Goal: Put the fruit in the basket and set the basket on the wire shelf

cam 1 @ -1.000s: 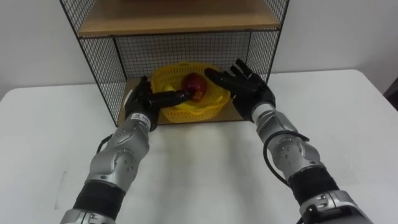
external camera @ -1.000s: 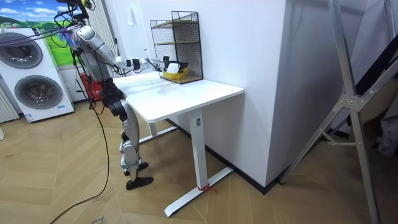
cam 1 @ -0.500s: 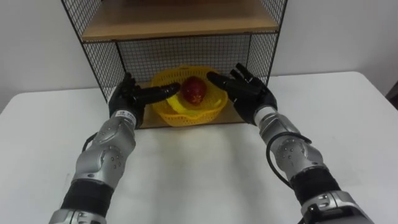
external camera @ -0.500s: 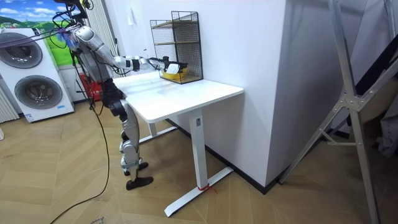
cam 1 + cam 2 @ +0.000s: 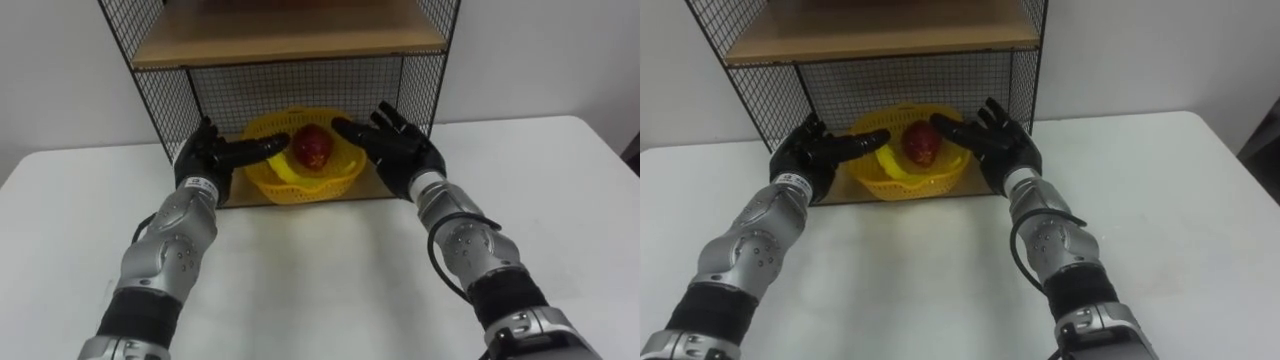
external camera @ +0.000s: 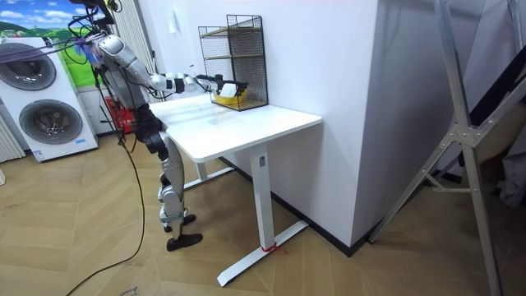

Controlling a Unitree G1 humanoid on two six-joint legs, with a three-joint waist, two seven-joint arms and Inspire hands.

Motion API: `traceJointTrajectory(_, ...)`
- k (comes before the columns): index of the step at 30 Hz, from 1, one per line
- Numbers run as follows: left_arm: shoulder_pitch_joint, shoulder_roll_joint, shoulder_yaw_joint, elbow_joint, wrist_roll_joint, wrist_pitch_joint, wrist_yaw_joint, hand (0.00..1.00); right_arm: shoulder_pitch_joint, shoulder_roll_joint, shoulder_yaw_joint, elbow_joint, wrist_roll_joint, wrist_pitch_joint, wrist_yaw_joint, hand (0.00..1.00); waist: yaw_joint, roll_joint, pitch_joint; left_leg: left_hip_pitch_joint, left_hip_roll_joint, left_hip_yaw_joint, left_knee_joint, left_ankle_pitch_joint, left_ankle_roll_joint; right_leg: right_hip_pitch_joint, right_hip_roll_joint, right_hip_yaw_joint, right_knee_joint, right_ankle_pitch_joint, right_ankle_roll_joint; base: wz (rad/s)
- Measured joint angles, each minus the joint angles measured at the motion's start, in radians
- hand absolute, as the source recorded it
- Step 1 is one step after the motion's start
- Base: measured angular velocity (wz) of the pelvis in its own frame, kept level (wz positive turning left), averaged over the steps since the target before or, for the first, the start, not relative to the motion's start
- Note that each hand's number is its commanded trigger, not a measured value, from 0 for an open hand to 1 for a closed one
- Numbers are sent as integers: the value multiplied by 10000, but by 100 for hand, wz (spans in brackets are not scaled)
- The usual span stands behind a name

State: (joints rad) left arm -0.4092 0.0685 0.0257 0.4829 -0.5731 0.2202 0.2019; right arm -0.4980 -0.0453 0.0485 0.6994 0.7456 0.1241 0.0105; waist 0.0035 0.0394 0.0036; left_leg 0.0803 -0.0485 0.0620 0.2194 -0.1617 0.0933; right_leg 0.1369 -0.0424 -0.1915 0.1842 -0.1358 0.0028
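Basket (image 5: 320, 186) is sitting on the bottom board of the wire shelf (image 5: 162, 100), at the table's far edge by the wall, with the red fruit (image 5: 312, 146) lying inside it. Left hand (image 5: 212, 160) and right hand (image 5: 398, 148) are flanking the basket, both spread wide, fingers straight, holding nothing; whether the fingertips are touching the rim I cannot tell. Judging the placing step as nearly closed out: the next move is calling for both hands to draw straight back clear of the mesh without nudging the basket. White table (image 5: 330, 280) is lying bare in front. Robot is standing at the table's near edge on wood floor (image 6: 99, 263), washing machines (image 6: 45, 115) behind it.
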Motion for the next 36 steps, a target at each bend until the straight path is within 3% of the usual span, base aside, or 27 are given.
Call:
traceJointTrajectory(5, 1, 35, 140, -361, 690, 1, -186, 0, 0, -22, 1, -55, -661, -1, 38, 0, 51, -94, 2, -41, 0, 35, -29, 12, -4, -73, -5, -2, -3, -7, 6, 0)
traceJointTrajectory(11, 2, 51, 107, -1412, 1035, -98, -627, 0, 6, -20, 27, -380, -983, -5, 157, 0, 7, -385, -2, -46, 0, 25, 27, 27, -6, -75, -57, -25, -18, -4, 5, 0)
traceJointTrajectory(17, 94, -132, 78, -1843, 1068, -107, -753, 0, 96, -52, 76, -1277, -1891, -46, 162, 0, -50, -392, -4, 60, 3, 28, 22, 26, -7, 14, -55, -15, -9, -2, 4, 0)
traceJointTrajectory(25, 688, -172, -114, -2672, 1526, -294, -753, 0, 1367, -38, 82, -3286, -4803, -40, 147, 0, -173, -415, -10, 1, 0, 33, -55, 28, -10, -36, -57, -3, -40, -10, 10, 0)
traceJointTrajectory(32, 1288, -179, -427, -3576, 2105, -306, -755, 0, 2296, -102, 123, -4746, -5272, -36, 157, 0, -235, -515, -72, 61, 10, 166, -176, 76, -20, -101, -54, 122, -20, -12, 9, -6)
traceJointTrajectory(36, 1442, -176, -720, -3929, 2618, -307, -863, 0, 2597, -104, 179, -5165, -5318, -30, 147, 0, -221, -551, -60, 188, 11, 210, -223, 79, -20, -87, -50, 218, -9, -13, 10, -4)
